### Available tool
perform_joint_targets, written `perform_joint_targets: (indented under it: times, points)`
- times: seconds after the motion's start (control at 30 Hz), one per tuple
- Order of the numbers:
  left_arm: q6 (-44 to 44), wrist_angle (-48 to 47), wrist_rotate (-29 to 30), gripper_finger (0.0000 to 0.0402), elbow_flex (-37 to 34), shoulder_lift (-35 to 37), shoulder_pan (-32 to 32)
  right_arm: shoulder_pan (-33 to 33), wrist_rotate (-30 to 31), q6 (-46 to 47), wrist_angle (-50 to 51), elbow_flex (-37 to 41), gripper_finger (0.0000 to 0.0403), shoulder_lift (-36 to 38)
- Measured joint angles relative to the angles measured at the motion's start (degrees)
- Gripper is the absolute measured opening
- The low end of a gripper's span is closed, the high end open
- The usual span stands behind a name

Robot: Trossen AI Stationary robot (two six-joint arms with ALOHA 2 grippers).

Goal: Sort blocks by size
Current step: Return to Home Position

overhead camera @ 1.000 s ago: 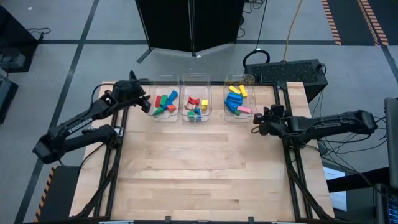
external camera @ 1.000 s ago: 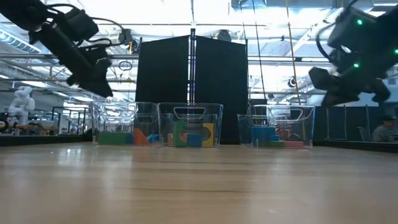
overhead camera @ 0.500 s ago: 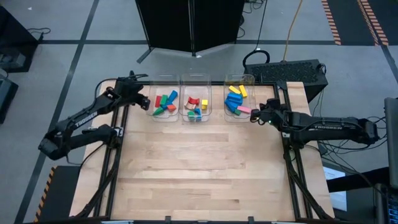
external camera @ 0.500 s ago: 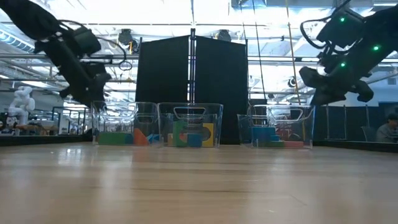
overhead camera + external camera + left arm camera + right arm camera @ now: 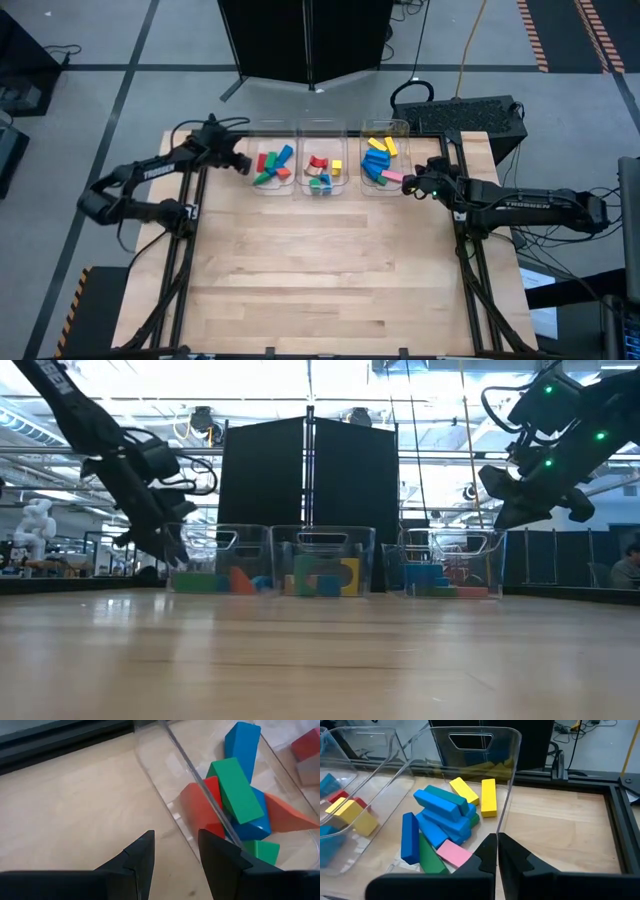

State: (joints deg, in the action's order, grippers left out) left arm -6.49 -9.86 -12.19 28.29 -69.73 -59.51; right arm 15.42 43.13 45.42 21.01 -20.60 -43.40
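all the blocks (image 5: pixel 235 790) already lie inside the three clear bins at the far edge of the worktop (image 5: pixel 330 270), and the left arm is still pushing the left and middle bins right, toward the right bin. the left pincer (image 5: pixel 175 840) is spread and holds nothing. it stands low, just outside the wall of the left bin (image 5: pixel 170 775), and the red, green and blue blocks lie to the right of its tips, beyond that wall. this is the relation that counts: the bin is to the right of the pincer, so the free way is leftward and upward. the right pincer (image 5: pixel 497 840) has its fingers pressed together and empty. it hangs higher, near the corner of the right bin (image 5: pixel 512 770), with the blue, yellow and pink blocks ahead of it and to one side.
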Motion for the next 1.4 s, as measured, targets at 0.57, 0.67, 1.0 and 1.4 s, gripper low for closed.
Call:
perform_joint_targets:
  times: [0.57,0.67,1.0,1.4]
  points:
    - [-3.7,11.1,-2.2,0.0152,0.0,-7.1,4.6,0.0,-0.3,-1.1,-0.1,0.0,0.0,0.0]
    - [-2.6,10.7,-2.2,0.0152,0.0,-6.1,4.4,0.0,-1.1,-1.8,-0.4,0.0,0.0,0.0]
    - [1.4,5.2,-4.2,0.0152,0.0,9.2,4.4,0.0,-8.3,-11.8,-12.2,0.0,0.0,3.9]
    - [2.8,-3.6,-6.7,0.0152,0.0,28.5,5.9,-0.7,-23.0,-20.6,-18.6,0.0,0.0,5.2]
